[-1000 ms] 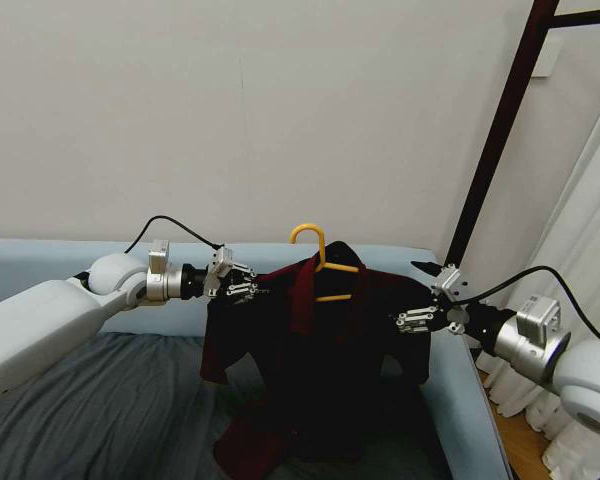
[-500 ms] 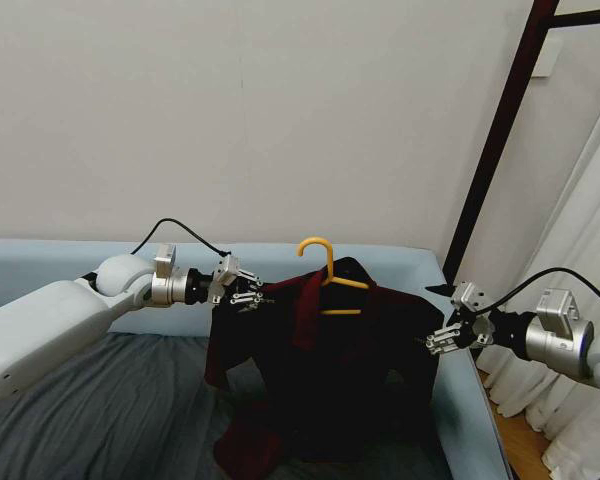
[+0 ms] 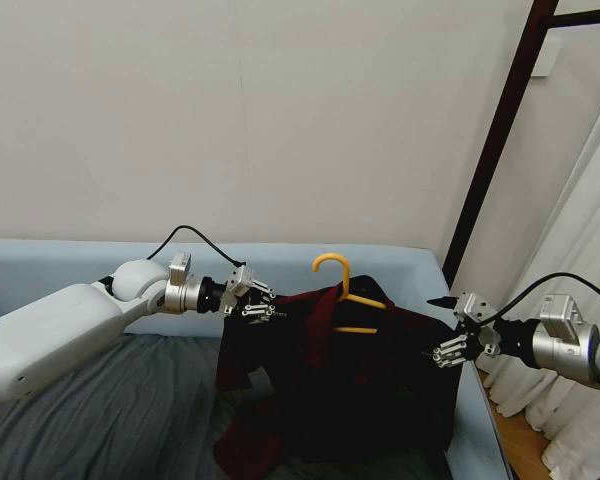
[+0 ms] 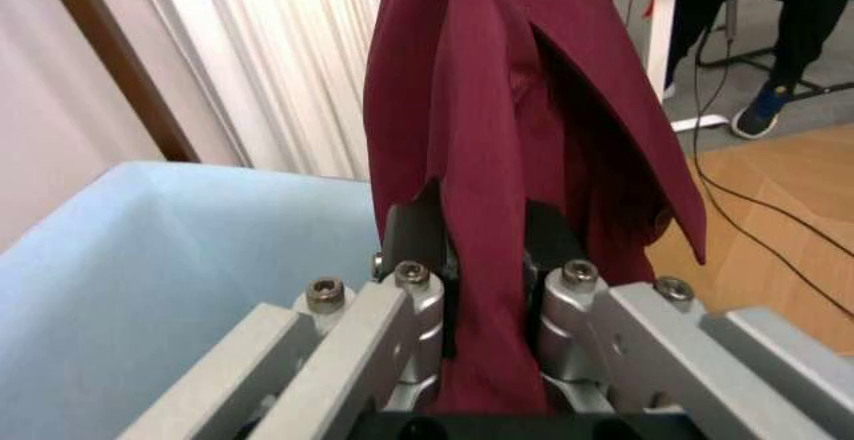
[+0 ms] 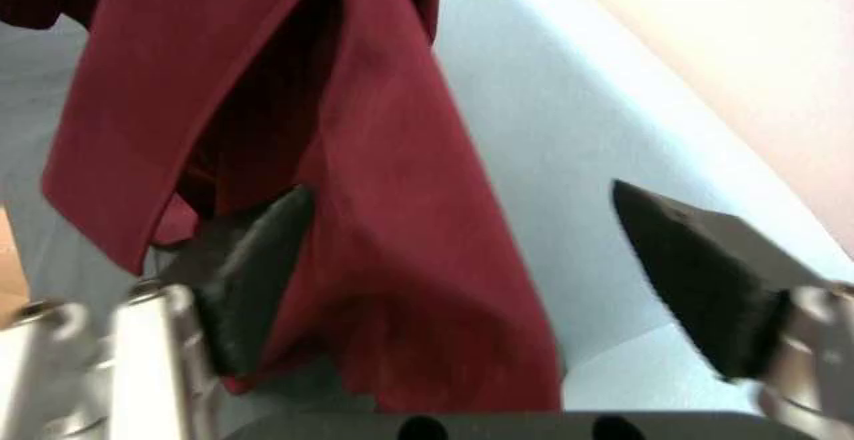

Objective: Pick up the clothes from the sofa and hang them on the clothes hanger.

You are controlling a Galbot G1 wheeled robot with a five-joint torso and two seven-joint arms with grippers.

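A dark red shirt (image 3: pixel 345 385) hangs on a yellow hanger (image 3: pixel 342 290) above the sofa. My left gripper (image 3: pixel 264 305) is shut on the shirt's shoulder on that side; the left wrist view shows the fabric (image 4: pixel 454 110) pinched in the gripper (image 4: pixel 483 250). My right gripper (image 3: pixel 440 327) stands open at the shirt's other shoulder. In the right wrist view its black fingertips (image 5: pixel 254 270) are spread wide, the red cloth (image 5: pixel 387 210) hangs in the gap against one of them, and the gripper (image 5: pixel 474 260) is not closed on it.
The light blue sofa (image 3: pixel 70 262) runs across below, with a grey blanket (image 3: pixel 100 410) on its seat. A dark rack pole (image 3: pixel 495 140) slants up at the right beside a white curtain (image 3: pixel 590 230). Wood floor (image 3: pixel 515 445) shows past the sofa's right end.
The left gripper has carried the shirt and hanger to the right. The right gripper has moved right and slightly down, and still stands open.
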